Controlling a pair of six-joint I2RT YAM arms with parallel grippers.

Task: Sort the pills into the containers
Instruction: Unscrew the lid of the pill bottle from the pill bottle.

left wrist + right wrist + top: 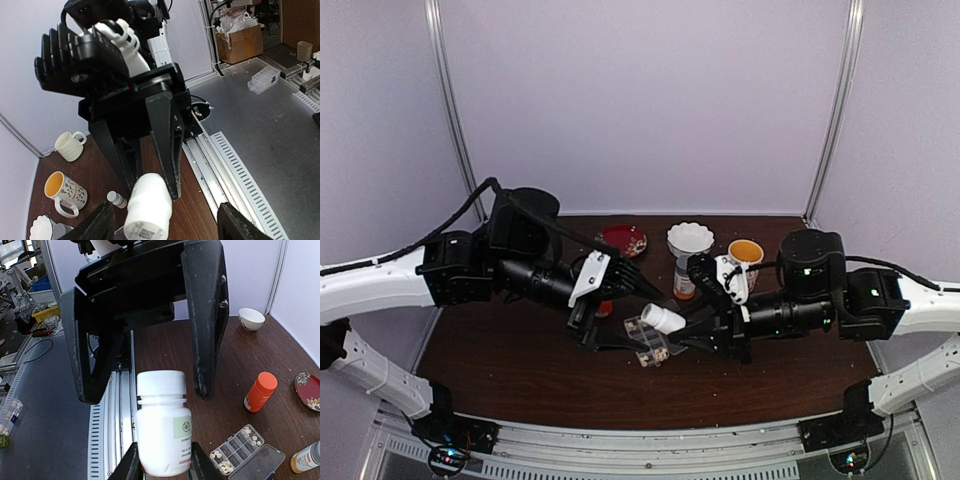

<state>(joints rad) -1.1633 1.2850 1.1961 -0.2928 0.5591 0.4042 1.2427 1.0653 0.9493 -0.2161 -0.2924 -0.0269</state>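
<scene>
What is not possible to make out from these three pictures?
- Pills: clear in the right wrist view; too small from above.
- Pill box: partly covered by the white bottle and right gripper in the top view; not seen in left wrist view.
- White bottle's contents: hidden by opaque walls and cap.

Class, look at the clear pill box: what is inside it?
Small pale pills lie in several cells of the pill box, its lid open. From above, the white bottle covers part of it.
</scene>
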